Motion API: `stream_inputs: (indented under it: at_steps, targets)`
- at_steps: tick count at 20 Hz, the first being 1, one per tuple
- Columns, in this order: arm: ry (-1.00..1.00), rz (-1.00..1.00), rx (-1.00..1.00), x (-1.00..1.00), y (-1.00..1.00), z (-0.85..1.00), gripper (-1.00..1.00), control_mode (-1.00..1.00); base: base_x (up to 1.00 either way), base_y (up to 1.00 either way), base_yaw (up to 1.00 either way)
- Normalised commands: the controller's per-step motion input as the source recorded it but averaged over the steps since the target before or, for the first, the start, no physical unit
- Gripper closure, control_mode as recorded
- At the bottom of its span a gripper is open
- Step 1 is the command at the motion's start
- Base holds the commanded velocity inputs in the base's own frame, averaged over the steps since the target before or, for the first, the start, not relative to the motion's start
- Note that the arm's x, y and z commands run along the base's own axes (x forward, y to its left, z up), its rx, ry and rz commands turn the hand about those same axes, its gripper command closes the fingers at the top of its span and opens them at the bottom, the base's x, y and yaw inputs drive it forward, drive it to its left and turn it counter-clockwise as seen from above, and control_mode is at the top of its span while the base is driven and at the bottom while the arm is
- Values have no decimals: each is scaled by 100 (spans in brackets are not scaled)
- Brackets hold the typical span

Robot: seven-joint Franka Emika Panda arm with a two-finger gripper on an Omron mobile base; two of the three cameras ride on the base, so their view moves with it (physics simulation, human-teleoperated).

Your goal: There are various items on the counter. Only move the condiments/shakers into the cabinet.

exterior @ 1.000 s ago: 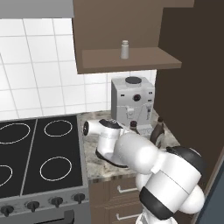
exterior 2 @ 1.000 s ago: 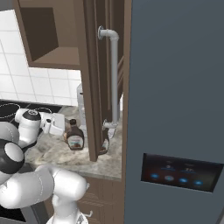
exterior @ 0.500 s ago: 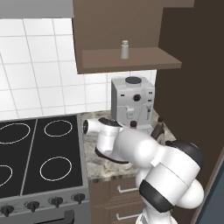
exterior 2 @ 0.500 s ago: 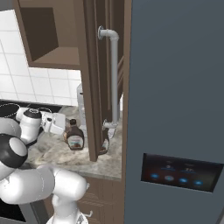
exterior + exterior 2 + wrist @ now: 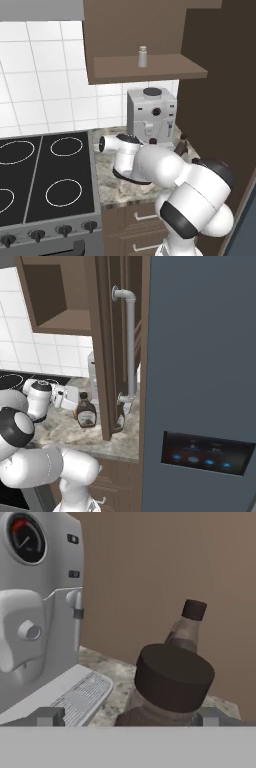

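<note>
base views flank counter (image 5: pixel 112 182), hand view close

The arm (image 5: pixel 165 175) was glossy white all over, built of fat rounded segments like stacked bulbs, with dark charcoal bands at the joints and a black-capped elbow, ending in two small dull grey fingertips (image 5: pixel 49 716) with squared, blocky tops.

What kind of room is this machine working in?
A rendered home kitchen, it seems: a black stovetop with ring burners, a silver coffee machine on a stone counter, and a wall cabinet over white tiles.
</note>
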Motion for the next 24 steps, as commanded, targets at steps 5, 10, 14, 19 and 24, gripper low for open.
stream_inputs:
  at_steps: [5,10,14,19,24]
  targets:
    - [1,0,0,0,-13,-3,-100,-100,0,0,0]
    - [1,0,0,0,0,0,100,-100,0,0,0]
    - [-5,1,0,-6,3,17,100,-100,0,0,0]
    - [-9,16,-2,-55,4,96,100,-100,0,0,0]
    - [-3,21,-3,-74,9,100,100,-100,0,0,0]
